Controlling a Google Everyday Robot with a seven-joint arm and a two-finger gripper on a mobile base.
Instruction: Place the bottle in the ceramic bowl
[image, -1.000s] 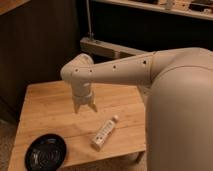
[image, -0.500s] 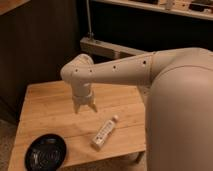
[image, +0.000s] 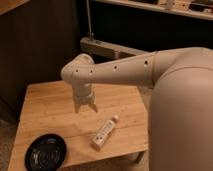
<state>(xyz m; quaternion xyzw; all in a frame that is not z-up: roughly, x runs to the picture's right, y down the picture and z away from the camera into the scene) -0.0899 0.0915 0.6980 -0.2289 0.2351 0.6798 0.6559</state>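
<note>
Hand (image: 85, 107): one. It has two fingers (image: 77, 107) that point down and are spread apart, released, with only wood showing between them. It hangs above the middle of the surface at the end of one pale arm (image: 120, 72), which reaches in from the picture's right. The arm has a row of small dark holes along its side.

Bottle (image: 104, 132): one. It is white and slim and lies on its side on the surface. It sits near the hand, lower and to the right of it in the picture, apart from the fingers. Its cap end points up and right, away from the hand, and its base end is close to the near edge.

Ceramic bowl (image: 46, 152): one. It is black, glossy and shallow, and rests flat on the surface. It is well apart from the hand, lower and to the left of it, at the near left corner, with the bottle on the hand's other side.

Surface (image: 45, 100): one. It is a light wooden top with planked grain, and it carries both the bottle and the bowl.

Robot body (image: 185, 115): one. It is a large pale rounded shell that fills the right side of the view.

Room: a dark panelled wall (image: 40, 45) stands behind the hand. One grey horizontal beam (image: 112, 48) and one thin upright pole (image: 89, 20) are above and behind it. One shelf edge (image: 165, 9) runs along the top right, and speckled floor (image: 6, 132) shows at the far left.
</note>
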